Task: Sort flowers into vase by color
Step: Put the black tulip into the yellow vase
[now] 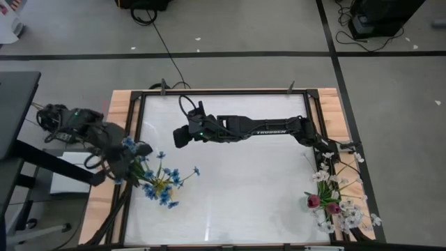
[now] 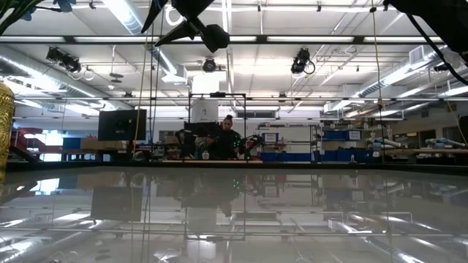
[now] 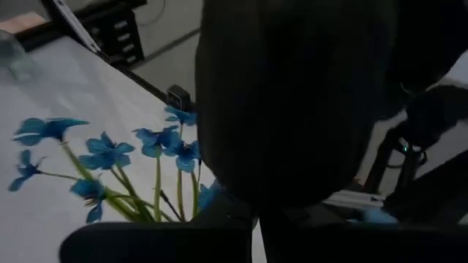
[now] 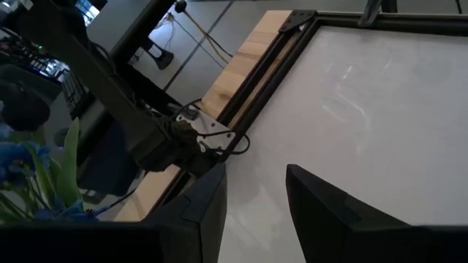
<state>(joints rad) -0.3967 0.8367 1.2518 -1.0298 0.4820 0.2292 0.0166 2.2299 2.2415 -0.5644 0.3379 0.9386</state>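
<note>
Blue flowers by clenched L hand; R hand released mid-table.

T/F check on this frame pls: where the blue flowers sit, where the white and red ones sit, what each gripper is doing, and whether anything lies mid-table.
1. The blue flowers are at the table's left edge. True.
2. The white flowers and red buds are mixed in with the blue ones. False: they stand apart at the right edge.
3. The right gripper hovers over the table with jaws open and empty. True.
4. The left gripper is far from the blue flowers. False: it sits right at the bunch, jaws shut.
5. A flower lies in the middle of the table. False: none shows there.
</note>
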